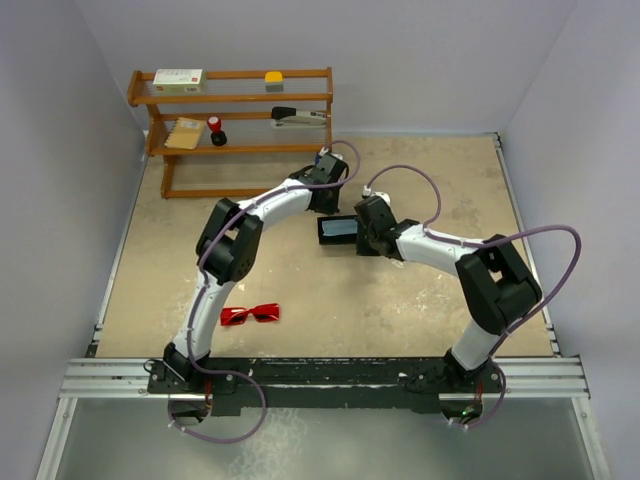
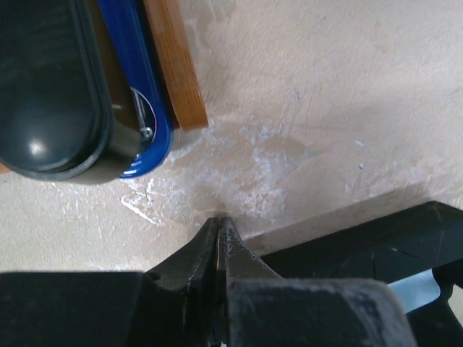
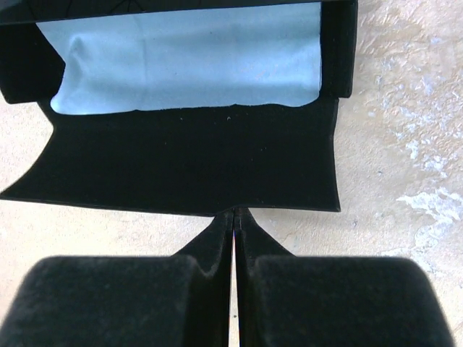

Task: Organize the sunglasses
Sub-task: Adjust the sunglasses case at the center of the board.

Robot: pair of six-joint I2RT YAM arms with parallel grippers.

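The red sunglasses point(image 1: 250, 315) lie on the table at the near left, far from both grippers. The black case point(image 1: 338, 229) lies open at mid-table with the light blue cloth point(image 3: 188, 61) inside it. My right gripper point(image 3: 235, 212) is shut, its tips touching the near edge of the case's open flap point(image 3: 195, 163); in the top view it point(image 1: 358, 238) is at the case's right end. My left gripper point(image 2: 219, 220) is shut and empty on the bare table just behind the case point(image 2: 376, 242); in the top view it point(image 1: 333, 207) sits at the case's far side.
A wooden shelf point(image 1: 240, 100) stands at the back left with a box, a stapler and small items on it. Its leg point(image 2: 173, 65) and a blue object point(image 2: 141, 87) are close to my left gripper. Walls close the table on three sides.
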